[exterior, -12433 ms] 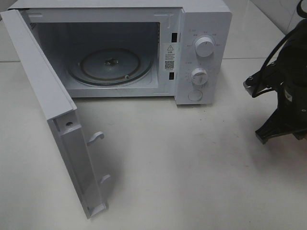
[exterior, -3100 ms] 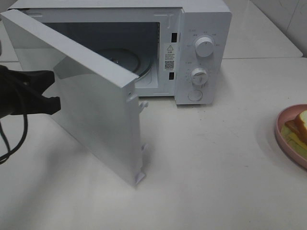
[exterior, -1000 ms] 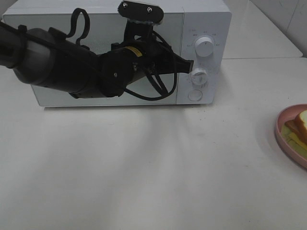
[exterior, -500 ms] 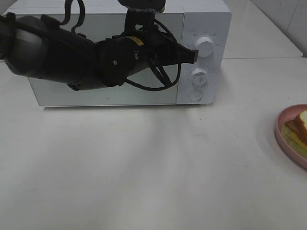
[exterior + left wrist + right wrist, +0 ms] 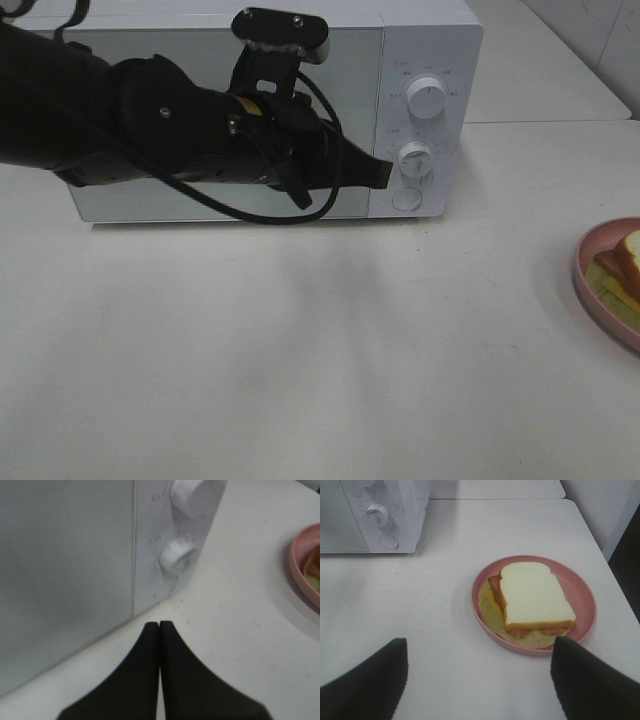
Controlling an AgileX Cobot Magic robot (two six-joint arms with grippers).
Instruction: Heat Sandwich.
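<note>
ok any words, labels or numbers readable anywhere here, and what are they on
None can be read.
Small grey markings ring the upper knob and lower knob on the microwave control panel: too small and blurred to read.
Tiny mark low on the microwave door: unreadable.
Pink plate, sandwich, table: no text.

The left gripper (image 5: 380,174), jaws together, points at the shut microwave's (image 5: 430,40) lower knob (image 5: 415,158).
</note>
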